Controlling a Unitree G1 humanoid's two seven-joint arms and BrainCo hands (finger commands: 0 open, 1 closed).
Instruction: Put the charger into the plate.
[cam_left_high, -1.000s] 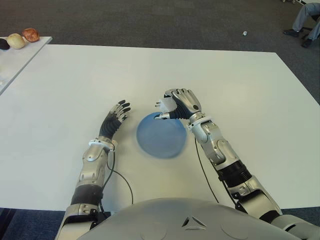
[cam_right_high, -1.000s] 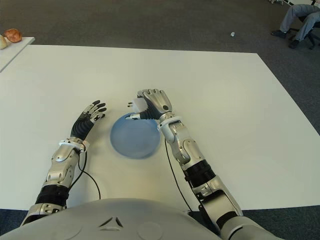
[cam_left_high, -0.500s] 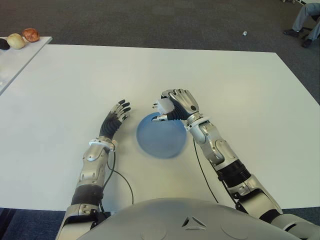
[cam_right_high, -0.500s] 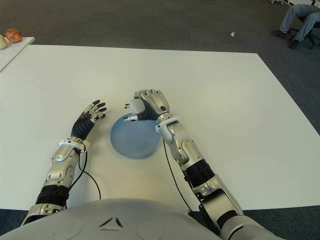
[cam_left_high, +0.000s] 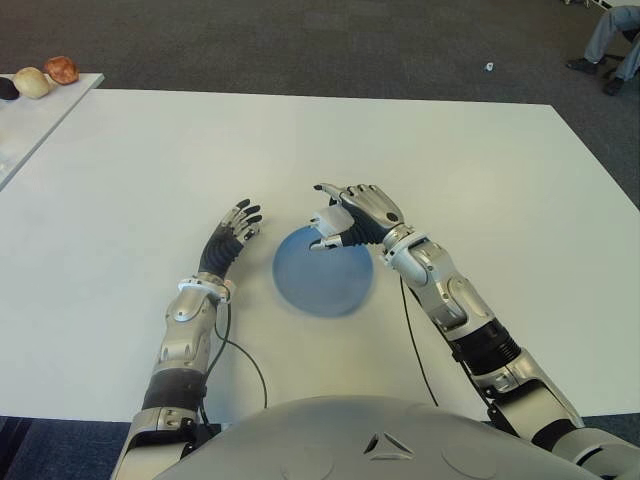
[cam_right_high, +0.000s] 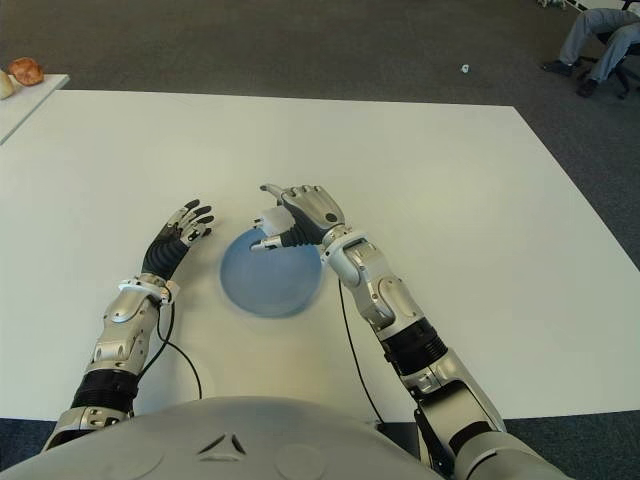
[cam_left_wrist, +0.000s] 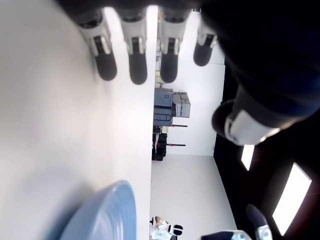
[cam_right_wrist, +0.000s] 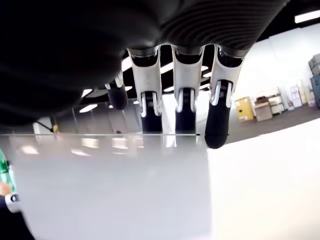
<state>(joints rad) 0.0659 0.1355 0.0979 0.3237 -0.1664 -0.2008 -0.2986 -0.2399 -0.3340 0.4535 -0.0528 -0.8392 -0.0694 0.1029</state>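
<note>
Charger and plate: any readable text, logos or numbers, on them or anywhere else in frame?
None readable.
Charger, in the right hand above the plate's far rim: plain white, no marking visible.
Plate: plain blue.
Left hand beside the plate's left: no label legible.
Background boxes in the right wrist view: too blurred to read.

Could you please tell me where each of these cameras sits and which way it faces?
Left and right eye views: on the head, looking down at the white table; both arms show, right hand holding the charger over the blue plate, left hand beside the plate's left.
Left wrist view: along straight fingers; shares the plate.
Right wrist view: along its own fingers.
</note>
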